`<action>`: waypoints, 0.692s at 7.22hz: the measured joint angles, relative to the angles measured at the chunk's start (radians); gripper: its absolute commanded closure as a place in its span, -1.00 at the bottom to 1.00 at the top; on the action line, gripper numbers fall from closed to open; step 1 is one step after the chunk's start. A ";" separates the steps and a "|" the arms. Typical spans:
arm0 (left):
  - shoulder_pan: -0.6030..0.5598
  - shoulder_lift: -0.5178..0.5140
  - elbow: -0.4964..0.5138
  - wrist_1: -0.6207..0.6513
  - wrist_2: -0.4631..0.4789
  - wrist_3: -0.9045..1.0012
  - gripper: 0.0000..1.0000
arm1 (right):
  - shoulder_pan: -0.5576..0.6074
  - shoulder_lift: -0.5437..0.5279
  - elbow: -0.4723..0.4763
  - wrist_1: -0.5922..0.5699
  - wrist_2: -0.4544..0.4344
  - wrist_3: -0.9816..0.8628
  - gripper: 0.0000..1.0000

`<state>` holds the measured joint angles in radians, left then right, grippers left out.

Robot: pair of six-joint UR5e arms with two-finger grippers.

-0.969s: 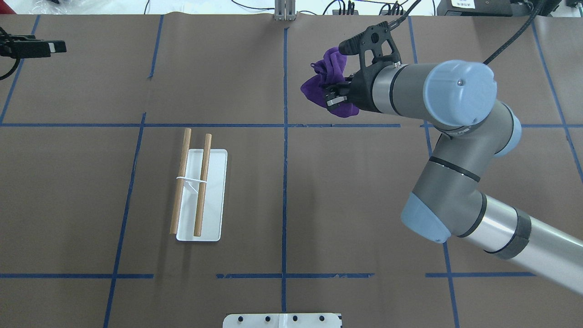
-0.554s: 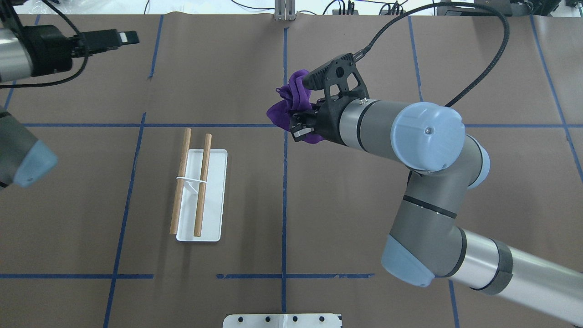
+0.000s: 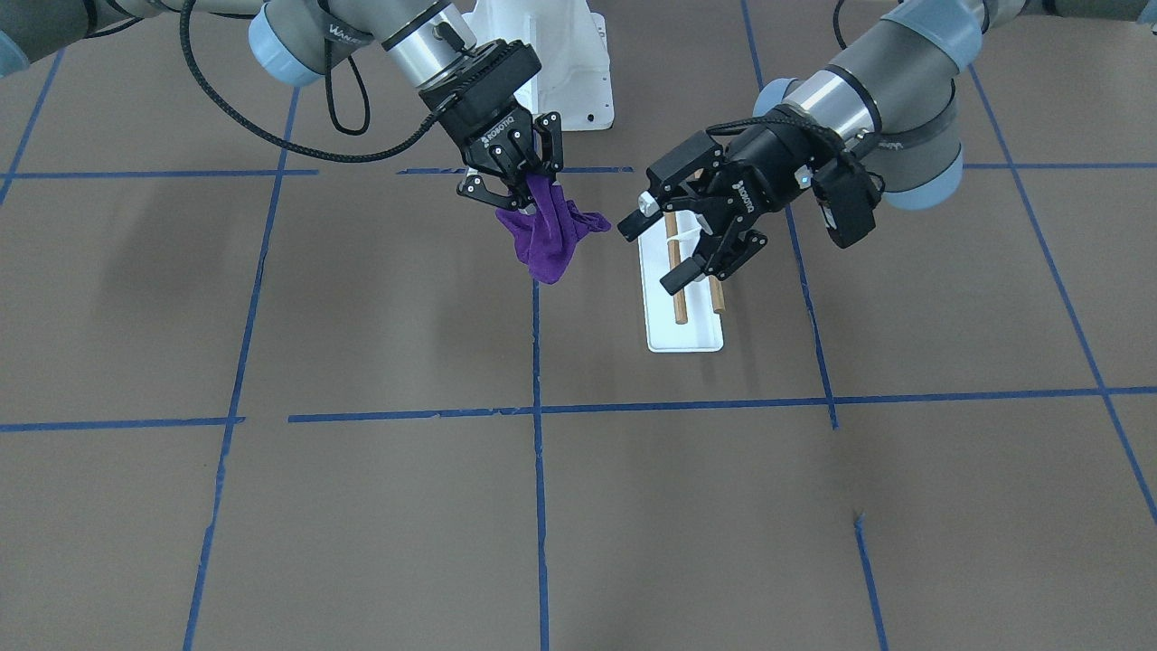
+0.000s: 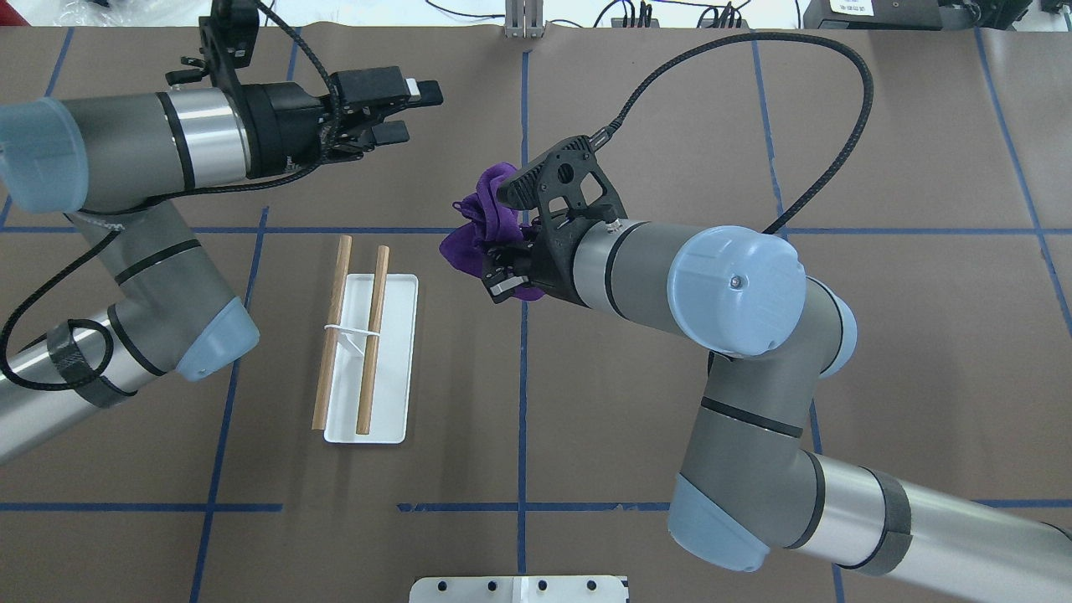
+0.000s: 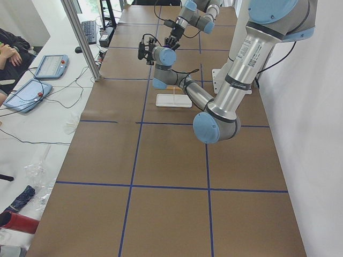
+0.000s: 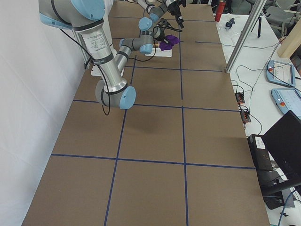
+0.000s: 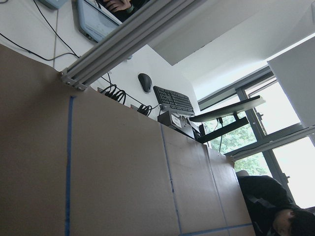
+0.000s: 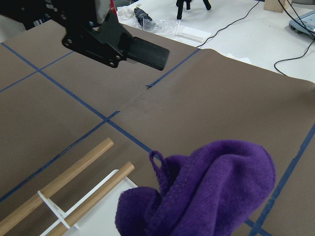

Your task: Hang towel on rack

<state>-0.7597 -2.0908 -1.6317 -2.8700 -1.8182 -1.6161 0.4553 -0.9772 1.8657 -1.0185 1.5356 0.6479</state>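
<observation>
The brown tabletop (image 4: 670, 126) carries the rack (image 4: 394, 360) left of centre, its two dowels running near to far over the white base. The purple towel (image 4: 477, 230) hangs bunched just right of the rack, clear of the dowels and pinched in the right gripper (image 3: 533, 181). The left gripper (image 4: 410, 109) hovers spread and empty toward the far side. It should probably take a free corner (a small loop shows at the towel's edge), so the cloth opens before draping over a dowel.

1 towel (image 4: 466, 244) — 1 rack (image 4: 395, 368), 2 dowel rods (image 4: 368, 385).
</observation>
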 measured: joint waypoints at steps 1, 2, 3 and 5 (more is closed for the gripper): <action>0.022 -0.018 0.004 0.002 0.000 -0.002 -0.85 | -0.004 0.001 0.001 -0.001 -0.001 -0.002 1.00; 0.036 -0.033 0.015 0.004 -0.002 0.003 -0.85 | -0.005 0.001 0.002 -0.001 0.000 -0.003 1.00; 0.043 -0.049 0.034 0.008 -0.009 0.017 -0.85 | -0.005 0.002 0.006 -0.001 0.000 -0.003 1.00; 0.046 -0.069 0.053 0.060 -0.059 0.076 -0.62 | -0.007 0.002 0.012 0.000 0.000 -0.004 1.00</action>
<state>-0.7137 -2.1596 -1.5782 -2.8096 -1.8768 -1.5400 0.4478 -0.9756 1.8780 -1.0186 1.5359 0.6443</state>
